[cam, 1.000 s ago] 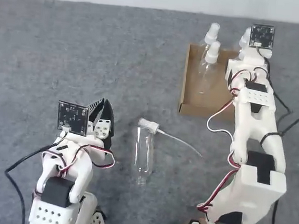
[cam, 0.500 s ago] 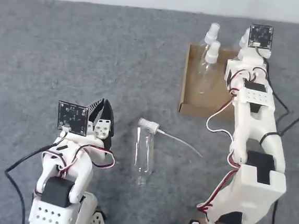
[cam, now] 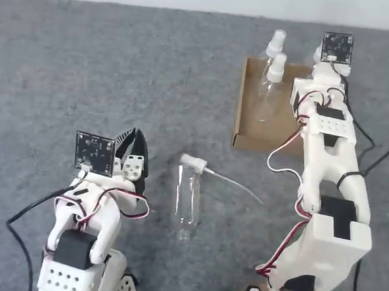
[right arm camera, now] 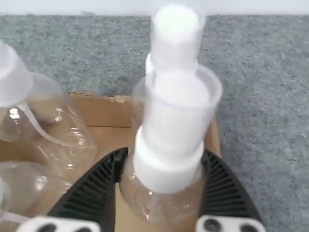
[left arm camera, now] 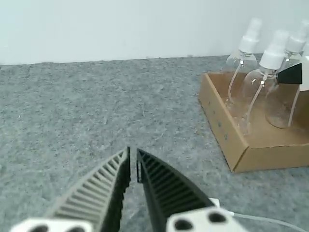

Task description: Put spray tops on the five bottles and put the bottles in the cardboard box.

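A clear uncapped bottle (cam: 186,200) lies on the grey mat between the arms. A loose white spray top (cam: 194,162) rests by its far end, with its thin tube (cam: 235,184) trailing right, outside the bottle. The cardboard box (cam: 241,105) at the back right holds capped bottles (cam: 276,65) standing upright. My right gripper (right arm camera: 164,157) is over the box, part open around the shoulder of a capped bottle (right arm camera: 170,140), one finger on each side. My left gripper (left arm camera: 133,162) hovers well above the mat left of the lying bottle, shut and holding nothing.
The box's front wall (left arm camera: 227,137) faces the left arm, with bare mat (cam: 119,71) between them. The right arm (cam: 329,164) stretches along the right side of the table up to the box. A pale wall borders the far edge of the mat.
The right wrist has shifted very slightly over the box. The left arm, the lying bottle and the loose spray top have not moved.
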You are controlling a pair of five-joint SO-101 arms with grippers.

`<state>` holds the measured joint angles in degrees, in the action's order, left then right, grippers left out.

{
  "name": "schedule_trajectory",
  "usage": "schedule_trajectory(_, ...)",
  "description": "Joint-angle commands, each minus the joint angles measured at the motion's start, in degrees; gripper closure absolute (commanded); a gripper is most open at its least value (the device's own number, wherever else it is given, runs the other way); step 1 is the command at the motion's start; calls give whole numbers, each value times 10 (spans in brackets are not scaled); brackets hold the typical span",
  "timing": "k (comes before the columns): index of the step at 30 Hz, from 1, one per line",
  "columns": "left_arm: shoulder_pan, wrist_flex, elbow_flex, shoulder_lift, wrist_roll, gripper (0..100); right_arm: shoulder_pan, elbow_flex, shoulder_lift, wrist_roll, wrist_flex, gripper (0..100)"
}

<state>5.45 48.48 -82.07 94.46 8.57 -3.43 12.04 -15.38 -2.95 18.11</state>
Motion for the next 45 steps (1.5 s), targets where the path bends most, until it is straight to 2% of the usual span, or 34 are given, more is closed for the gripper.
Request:
schedule_trajectory(1, -3, -18, 7, -2, -4, 989, 7, -5, 10, 0, 5, 860)
schedule_trajectory(23, -7, -18, 8, -2, -4, 989, 7, -10, 15, -21, 31, 858)
schedule_trajectory(32, -6, -18, 8, -2, -4, 988, 7, -9, 15, -24, 32, 696)
schedule_trajectory(41, -5, -18, 8, -2, -5, 988, 7, -11, 47, -25, 35, 690)
schedule_trajectory(45, -5, -18, 8, -2, -5, 988, 11, -32, 101, -25, 103, 690)
